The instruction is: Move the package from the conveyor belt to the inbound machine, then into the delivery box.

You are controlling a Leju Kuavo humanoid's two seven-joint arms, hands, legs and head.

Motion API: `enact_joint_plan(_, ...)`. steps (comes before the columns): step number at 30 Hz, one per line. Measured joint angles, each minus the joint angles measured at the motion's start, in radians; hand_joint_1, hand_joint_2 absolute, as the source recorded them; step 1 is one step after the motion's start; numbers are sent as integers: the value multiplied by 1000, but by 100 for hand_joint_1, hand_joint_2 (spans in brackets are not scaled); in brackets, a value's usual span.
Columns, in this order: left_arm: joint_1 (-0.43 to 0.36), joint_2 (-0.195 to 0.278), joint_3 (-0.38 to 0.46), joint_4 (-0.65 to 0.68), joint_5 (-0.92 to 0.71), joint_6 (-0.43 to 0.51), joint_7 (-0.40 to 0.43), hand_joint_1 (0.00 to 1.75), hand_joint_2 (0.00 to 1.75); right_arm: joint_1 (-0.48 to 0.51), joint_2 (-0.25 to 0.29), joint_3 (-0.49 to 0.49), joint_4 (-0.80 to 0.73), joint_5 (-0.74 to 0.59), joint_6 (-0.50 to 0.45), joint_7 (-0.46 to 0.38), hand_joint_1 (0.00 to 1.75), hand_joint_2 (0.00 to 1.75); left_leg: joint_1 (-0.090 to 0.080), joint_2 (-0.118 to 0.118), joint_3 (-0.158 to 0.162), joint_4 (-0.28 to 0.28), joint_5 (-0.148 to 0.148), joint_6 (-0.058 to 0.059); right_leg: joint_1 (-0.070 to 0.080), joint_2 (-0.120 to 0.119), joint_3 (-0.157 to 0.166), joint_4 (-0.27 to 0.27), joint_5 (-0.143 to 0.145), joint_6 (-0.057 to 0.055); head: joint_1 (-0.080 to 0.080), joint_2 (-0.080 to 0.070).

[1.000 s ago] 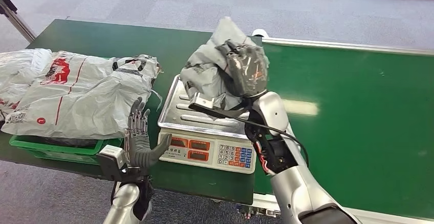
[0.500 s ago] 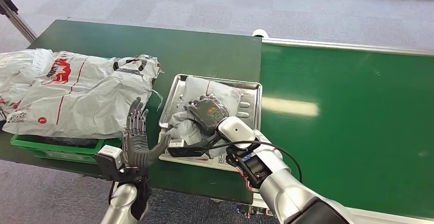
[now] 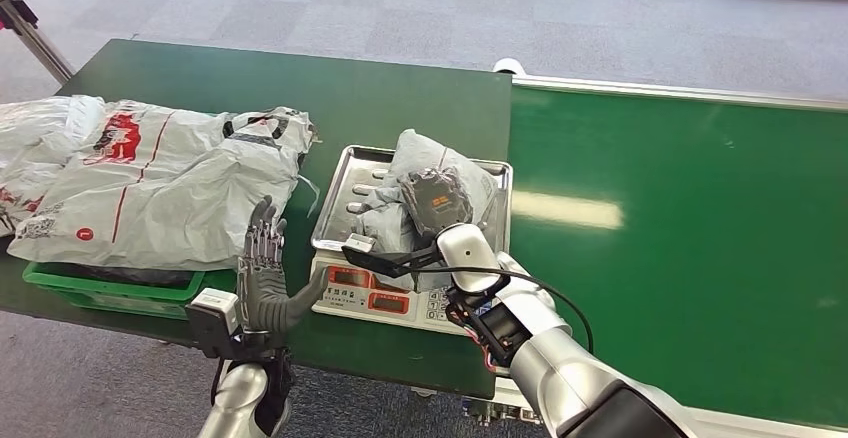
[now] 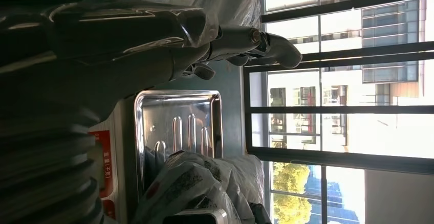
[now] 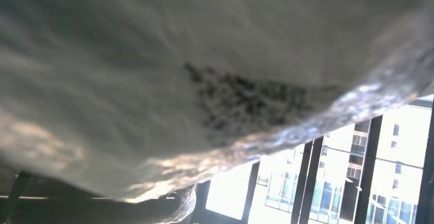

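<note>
The grey plastic package (image 3: 418, 155) lies on the steel tray (image 3: 342, 198) of the weighing scale (image 3: 372, 293), the inbound machine. My right hand (image 3: 433, 202) grips the package from above, its dark fingers wrapped over the crumpled plastic. In the right wrist view the package (image 5: 204, 70) sits pressed close against the camera. My left hand (image 3: 266, 280) stands open with its fingers pointing up, at the table's front edge between the scale and the green delivery box (image 3: 105, 294). The left wrist view has my left hand (image 4: 153, 45), the tray (image 4: 174, 121) and the package (image 4: 199, 183).
White printed plastic bags (image 3: 160, 183) are heaped over the delivery box at the left. The green conveyor belt (image 3: 680, 238) runs along the right of the scale. The dark green table (image 3: 300, 83) stretches behind the scale, with grey carpet beyond.
My right hand has brought the package down from above the scale onto the tray, then shifted it slightly toward the tray's back. My left hand has stayed nearly still.
</note>
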Motion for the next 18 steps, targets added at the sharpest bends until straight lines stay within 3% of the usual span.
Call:
enact_joint_plan(6, 1, 0, 0, 0, -1, 0, 0, 0, 175, -4, -1, 0, 6, 0, -1, 0, 175, 175, 0, 0, 0, 0, 0, 0, 0, 0, 0, 0, 0, 0, 0, 0)
enact_joint_plan(7, 1, 0, 0, 0, -1, 1, 0, 0, 175, -4, -1, 0, 6, 0, -1, 0, 142, 175, 0, 0, 0, 0, 0, 0, 0, 0, 0, 0, 0, 0, 0, 0)
enact_joint_plan(10, 1, 0, 0, 0, -1, 0, 0, 0, 175, -4, -3, 0, 7, -4, -33, 8, 11, 175, 0, 0, 0, 0, 0, 0, 0, 0, 0, 0, 0, 0, 0, 0)
enact_joint_plan(11, 0, 0, 0, 0, -1, 0, 0, 0, 175, -4, -5, -2, 7, -11, -65, 5, 0, 175, 0, 0, 0, 0, 0, 0, 0, 0, 0, 0, 0, 0, 0, 0)
enact_joint_plan(14, -3, 0, 0, 1, -1, 1, 0, 0, 175, -5, -12, -18, 6, -58, -199, -56, 0, 175, 0, 0, 0, 0, 0, 0, 0, 0, 0, 0, 0, 0, 0, 0)
enact_joint_plan(18, -9, 1, -1, 1, -1, 9, 0, 0, 175, -3, -14, -63, 2, -166, -332, -237, 0, 175, 0, 0, -1, 0, 0, 0, 0, 0, -1, 0, 0, 0, 0, 0)
